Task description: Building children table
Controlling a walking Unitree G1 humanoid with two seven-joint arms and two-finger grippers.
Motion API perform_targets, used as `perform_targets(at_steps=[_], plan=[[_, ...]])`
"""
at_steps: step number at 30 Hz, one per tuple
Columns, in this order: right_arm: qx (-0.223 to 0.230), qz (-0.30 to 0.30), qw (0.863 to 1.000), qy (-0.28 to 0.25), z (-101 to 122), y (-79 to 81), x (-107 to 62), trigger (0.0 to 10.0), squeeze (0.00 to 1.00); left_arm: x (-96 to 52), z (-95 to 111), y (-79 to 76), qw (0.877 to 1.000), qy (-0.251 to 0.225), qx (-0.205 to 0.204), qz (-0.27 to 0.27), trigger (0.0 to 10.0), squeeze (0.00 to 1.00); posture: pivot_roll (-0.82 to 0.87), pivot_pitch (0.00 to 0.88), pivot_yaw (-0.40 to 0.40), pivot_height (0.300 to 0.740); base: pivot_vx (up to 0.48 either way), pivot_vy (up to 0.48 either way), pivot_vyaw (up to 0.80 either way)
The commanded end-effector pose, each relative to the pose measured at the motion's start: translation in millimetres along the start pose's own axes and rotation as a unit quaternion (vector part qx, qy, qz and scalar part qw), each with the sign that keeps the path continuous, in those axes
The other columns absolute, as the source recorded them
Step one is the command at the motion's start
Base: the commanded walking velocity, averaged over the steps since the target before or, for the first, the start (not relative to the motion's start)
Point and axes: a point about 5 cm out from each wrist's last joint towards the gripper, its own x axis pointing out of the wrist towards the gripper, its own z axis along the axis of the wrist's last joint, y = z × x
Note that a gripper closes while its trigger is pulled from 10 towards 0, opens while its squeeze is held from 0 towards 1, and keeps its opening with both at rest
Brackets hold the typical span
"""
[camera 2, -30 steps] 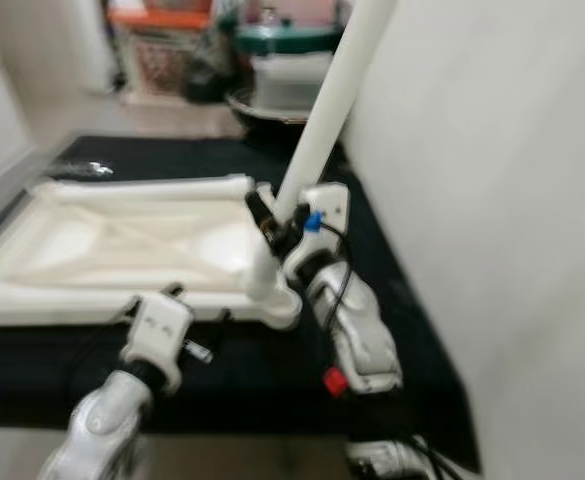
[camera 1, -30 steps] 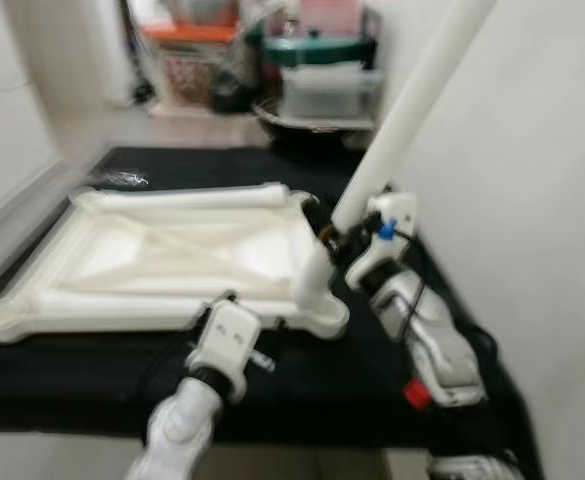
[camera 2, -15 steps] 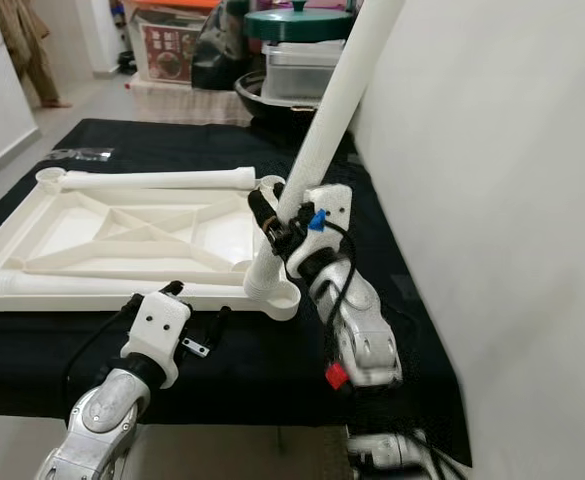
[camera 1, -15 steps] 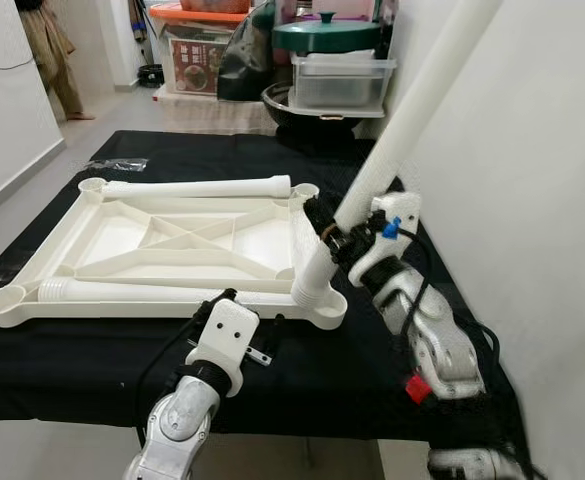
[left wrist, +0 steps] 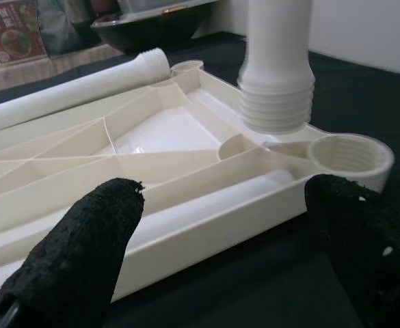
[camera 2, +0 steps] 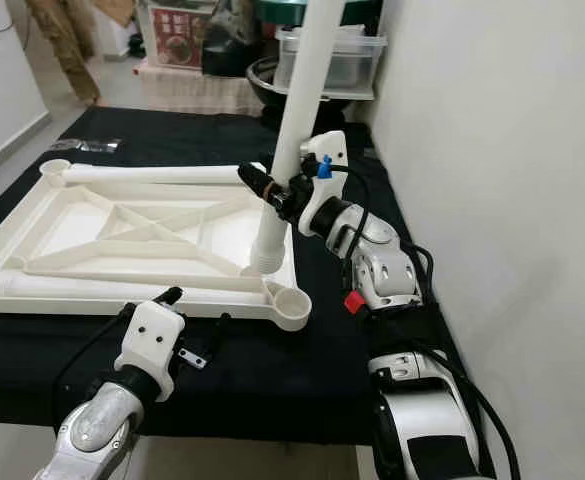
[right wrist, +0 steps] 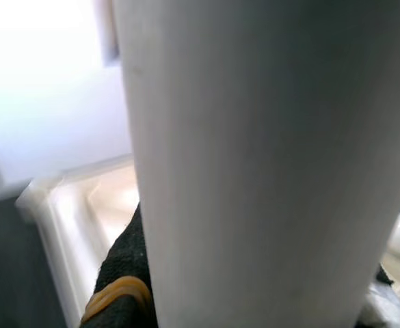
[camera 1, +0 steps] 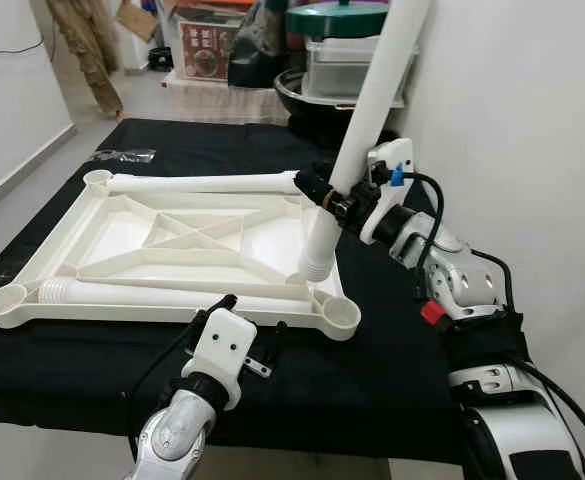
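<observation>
The white table leg stands nearly upright, its threaded end hanging over the upturned tabletop beside the near right corner socket. It looks light, stiff and smooth, so a low hold suits; the right gripper clamps it there. The left gripper waits spread wide near the tabletop's near edge on the black counter.

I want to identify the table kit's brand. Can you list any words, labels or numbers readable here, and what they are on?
No text can be read on the white tabletop, on the leg held by the right gripper, or on the two legs lying on it.
The carton on the cloth-covered stand behind has a printed picture and lettering, too small and blurred to read.
</observation>
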Motion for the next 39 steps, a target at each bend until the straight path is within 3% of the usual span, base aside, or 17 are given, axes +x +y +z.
perform_targets(at_steps=[1,2,5,9,16,19,25,31,39], plan=[[-0.011,0.079,0.997,0.001,12.5,-1.8,-9.9,10.0,0.0,-11.3,3.3,-5.4,1.0,0.01,-0.007,-0.02,10.0,0.0,0.15,0.094,-0.078,0.74,0.0,0.0,0.0],[-0.014,0.123,0.992,0.003,18.4,-2.9,-17.7,10.0,0.0,-17.1,6.3,-7.1,1.0,0.009,-0.01,-0.027,10.0,0.0,0.15,0.107,-0.069,0.74,0.0,0.0,0.0],[-0.021,0.177,0.984,-0.001,28.6,-4.7,-27.9,10.0,0.0,-23.4,9.8,-9.5,0.999,0.009,-0.014,-0.041,10.0,0.0,0.15,0.142,-0.062,0.74,0.0,0.0,0.0],[-0.029,0.213,0.977,-0.008,39.0,-7.8,-35.0,10.0,0.0,-30.6,12.0,-10.0,0.999,0.012,-0.014,-0.05,10.0,0.0,0.16,0.164,-0.058,0.74,0.0,0.0,0.0],[-0.039,0.249,0.968,-0.002,40.0,-6.8,-32.5,10.0,0.0,-36.5,13.7,-7.2,0.999,0.02,-0.013,-0.048,10.0,0.0,0.16,0.181,-0.058,0.74,0.0,0.0,0.0],[-0.045,0.286,0.957,0.013,33.9,-4.3,-28.0,10.0,0.0,-41.5,17.0,-6.0,0.998,0.029,-0.014,-0.048,10.0,0.0,0.17,0.2,-0.058,0.74,0.0,0.0,0.0],[-0.052,0.292,0.955,0.023,33.4,-8.4,-26.7,10.0,0.0,-48.3,21.3,-8.6,0.998,0.035,-0.015,-0.055,10.0,0.0,0.18,0.214,-0.055,0.74,0.0,0.0,0.0],[-0.051,0.318,0.946,0.043,21.4,-0.7,-24.4,10.0,0.0,-50.2,22.3,-6.6,0.998,0.042,-0.012,-0.054,10.0,0.0,0.18,0.226,-0.054,0.74,0.0,0.0,0.0],[-0.046,0.324,0.944,0.053,8.8,2.2,-21.6,10.0,0.0,-52.1,22.8,-4.9,0.997,0.051,-0.008,-0.054,10.0,0.0,0.19,0.238,-0.051,0.74,0.0,0.0,0.0]])
